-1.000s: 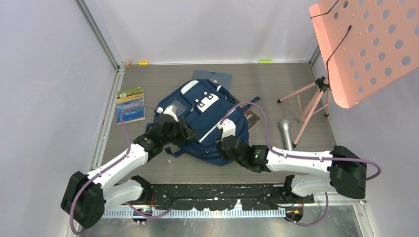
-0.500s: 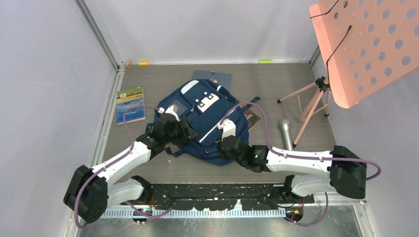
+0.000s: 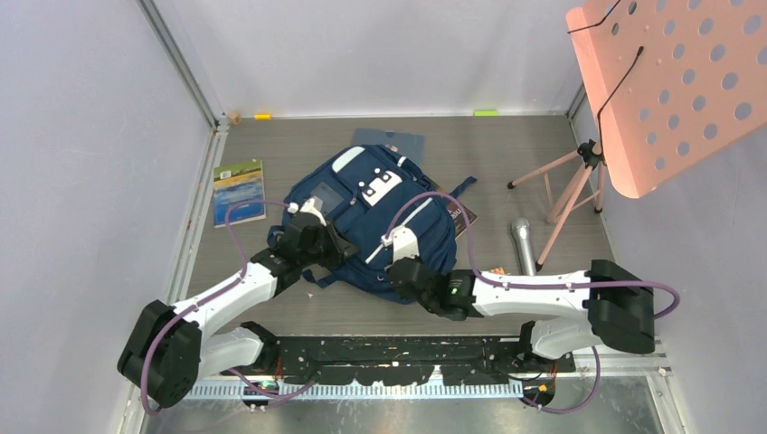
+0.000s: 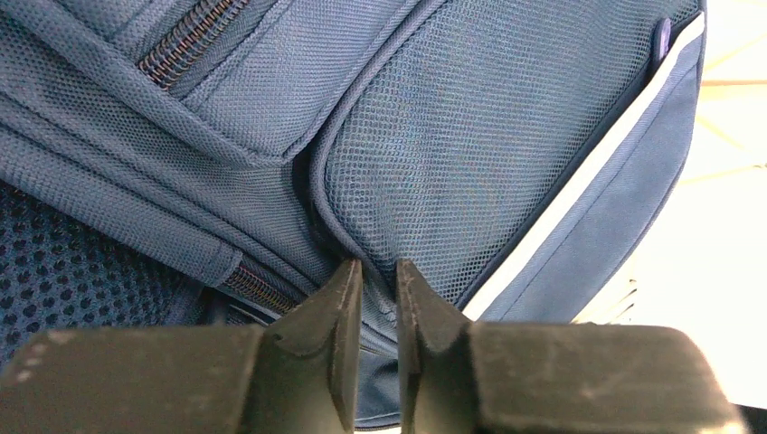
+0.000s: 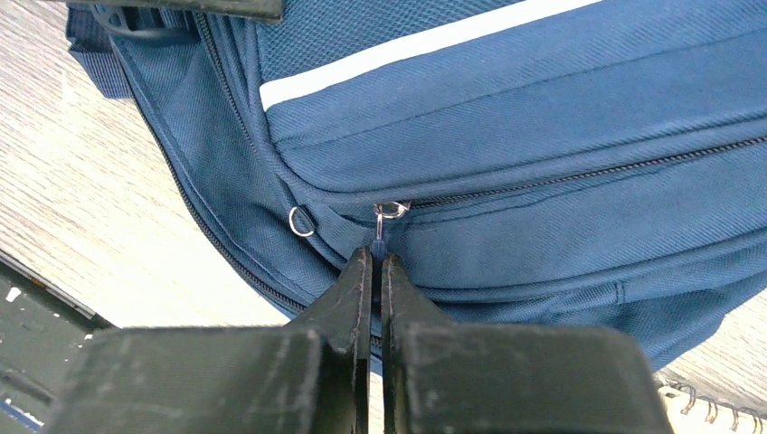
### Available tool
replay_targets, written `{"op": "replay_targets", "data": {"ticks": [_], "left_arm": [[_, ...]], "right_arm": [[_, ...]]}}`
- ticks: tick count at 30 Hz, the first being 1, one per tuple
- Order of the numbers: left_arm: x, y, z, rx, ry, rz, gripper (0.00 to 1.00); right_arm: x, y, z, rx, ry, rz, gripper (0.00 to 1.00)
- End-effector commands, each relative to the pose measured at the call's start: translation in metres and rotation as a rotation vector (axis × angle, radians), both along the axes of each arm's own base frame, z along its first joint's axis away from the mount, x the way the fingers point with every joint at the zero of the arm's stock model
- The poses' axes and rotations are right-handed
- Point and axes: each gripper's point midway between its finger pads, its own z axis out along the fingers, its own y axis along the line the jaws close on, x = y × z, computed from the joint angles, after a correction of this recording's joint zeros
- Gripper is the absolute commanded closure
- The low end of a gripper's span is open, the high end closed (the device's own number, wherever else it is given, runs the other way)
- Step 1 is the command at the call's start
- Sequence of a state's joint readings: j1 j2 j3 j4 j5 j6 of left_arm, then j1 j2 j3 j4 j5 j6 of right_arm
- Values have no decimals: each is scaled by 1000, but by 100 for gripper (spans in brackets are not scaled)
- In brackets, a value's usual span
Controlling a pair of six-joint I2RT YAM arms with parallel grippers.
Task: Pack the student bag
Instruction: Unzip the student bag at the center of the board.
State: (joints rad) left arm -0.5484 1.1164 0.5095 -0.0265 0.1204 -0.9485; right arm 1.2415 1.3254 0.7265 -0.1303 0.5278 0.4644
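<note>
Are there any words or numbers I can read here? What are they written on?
No text here is clear enough to quote.
Green-and-blue book: cover lettering, too small to read.
Dark book poking out beside the bag: pale letters, too blurred.
White patches on the bag: small dark marks, not readable.
Both wrist views: no writing at all.

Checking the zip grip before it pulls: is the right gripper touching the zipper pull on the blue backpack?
Touching. The right wrist view shows the right gripper with its fingertips shut on the zipper pull, with no gap visible between them.
</note>
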Motion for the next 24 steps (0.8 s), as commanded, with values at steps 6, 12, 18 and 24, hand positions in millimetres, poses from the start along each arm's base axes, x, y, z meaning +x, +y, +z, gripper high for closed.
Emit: {"op": "replay_targets", "data": {"ticks": [6, 12, 18, 24], "left_arm": [[12, -15, 44, -160, -134, 16, 100], [14, -11, 54, -197, -164, 67, 100], [10, -8, 56, -219, -160, 82, 100], [3, -11, 56, -251, -152, 90, 100]], "right_arm": [[-16, 69, 18, 81, -14, 92, 100], [-20, 97, 19, 104, -23, 106, 100], [-14, 107, 29, 145, -83, 104, 100], [3, 110, 43, 130, -153, 70, 100]]}}
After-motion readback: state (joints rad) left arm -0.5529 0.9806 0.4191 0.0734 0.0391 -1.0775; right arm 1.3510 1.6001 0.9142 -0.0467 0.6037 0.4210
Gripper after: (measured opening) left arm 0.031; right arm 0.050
